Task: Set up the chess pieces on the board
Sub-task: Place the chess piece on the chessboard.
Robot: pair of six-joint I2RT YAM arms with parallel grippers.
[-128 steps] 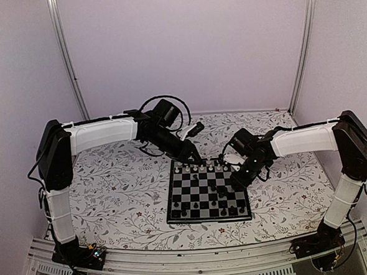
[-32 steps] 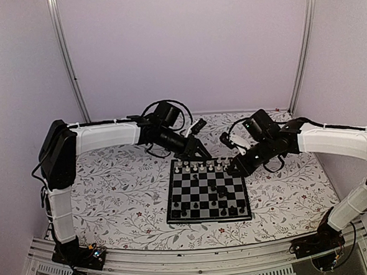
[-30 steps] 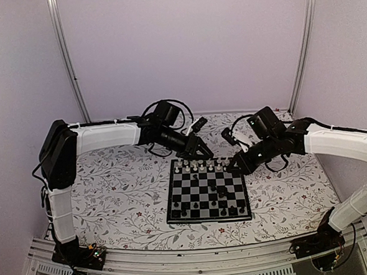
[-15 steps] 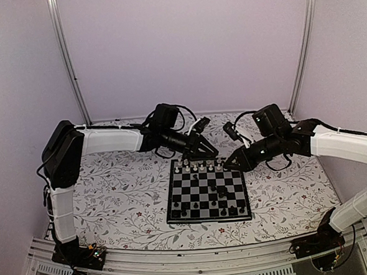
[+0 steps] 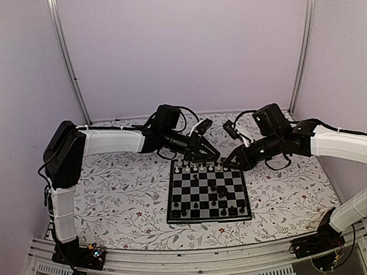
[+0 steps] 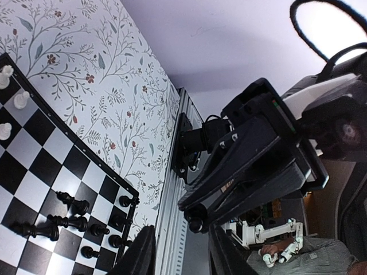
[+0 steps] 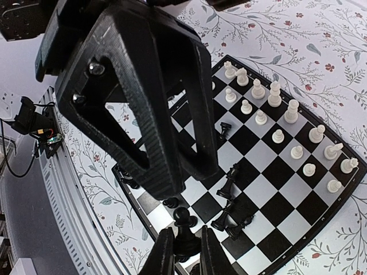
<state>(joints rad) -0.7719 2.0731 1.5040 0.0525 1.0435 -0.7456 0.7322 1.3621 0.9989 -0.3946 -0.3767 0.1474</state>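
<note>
Both arms have swung in toward each other. The left gripper (image 5: 214,155) has reached farther right. The right gripper (image 5: 226,165) has lifted off the right side of the flat square chessboard with black and silver-grey squares (image 5: 196,190) and gone to its far edge.

From the top, the two tips nearly meet over that far edge. The chessboard lies on the flowery table cover (image 5: 124,191). The tiny white chess pieces (image 5: 201,167) stand in the far rows. The tiny black chess pieces (image 5: 219,190) are mixed up in the middle, with a few along the near edge.

The left wrist camera shows the left fingers spread apart with nothing between them. They point at the right gripper just ahead.

The right wrist camera shows the right fingers pinching one small black piece (image 7: 184,232). Its long side seems to run along the fingers. The piece lies just right of the spread left fingers, so a pass from right to left looks likely. Black's rows are on the near side.
</note>
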